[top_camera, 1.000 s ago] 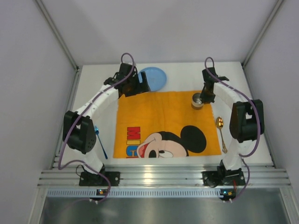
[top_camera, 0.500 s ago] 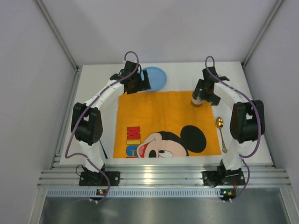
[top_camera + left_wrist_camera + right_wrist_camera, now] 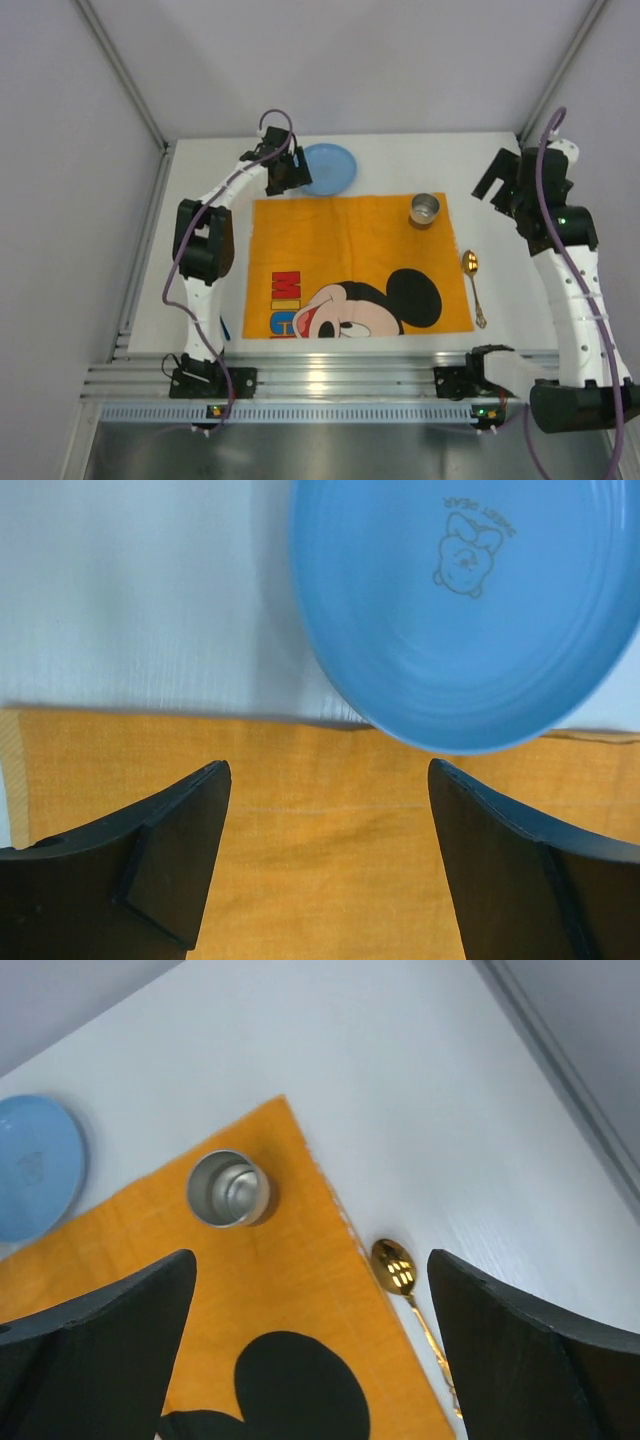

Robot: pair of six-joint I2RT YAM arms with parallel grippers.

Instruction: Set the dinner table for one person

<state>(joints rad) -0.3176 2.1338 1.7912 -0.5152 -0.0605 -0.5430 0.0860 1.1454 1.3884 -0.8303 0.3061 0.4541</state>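
Jaws apart, glossy round plate [image 3: 470,610], woven cloth [image 3: 300,830]

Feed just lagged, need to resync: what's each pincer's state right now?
Left pincer: open, empty, facing the blue plate.
Right pincer: open, empty, clear of the metal cup.

An orange Mickey Mouse cloth [image 3: 350,250] lies spread flat, with a blue plate [image 3: 330,168] at its far edge, an upright empty metal cup [image 3: 425,211] on its far right corner, and a gold spoon [image 3: 473,285] just beside its right edge, bowl pointing away.
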